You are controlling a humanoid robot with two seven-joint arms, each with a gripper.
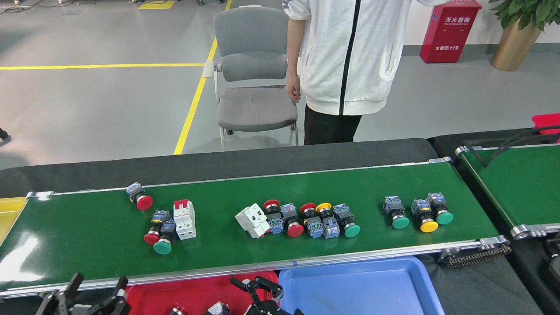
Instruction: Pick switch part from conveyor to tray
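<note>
Head view shows the belt (pixel 306 183) full of switch parts in little groups. A white breaker (pixel 252 220) lies near the middle, touching a row of buttons (pixel 313 214) with red, yellow and green caps. More buttons (pixel 157 232) and a second white breaker (pixel 184 213) lie toward the left end, and three buttons (pixel 415 211) sit near the right end. They all lie on their sides, likely just as they were tipped out.

Two trays sit right under the near edge of the belt, so a part only needs a short trip. The red tray (pixel 197 291) has a couple of parts (pixel 217 309) at its near edge. The blue tray (pixel 363 284) shows no parts.

The right claw (pixel 258 291) is over the red tray with its fingers spread wide and nothing between them. I think it is dropping parts there. The left claw (pixel 87 297) is moving up toward the belt by the near left corner, spread too, holding nothing.

A person (pixel 345 57) stands behind the belt, beside a grey chair (pixel 256 87).
</note>
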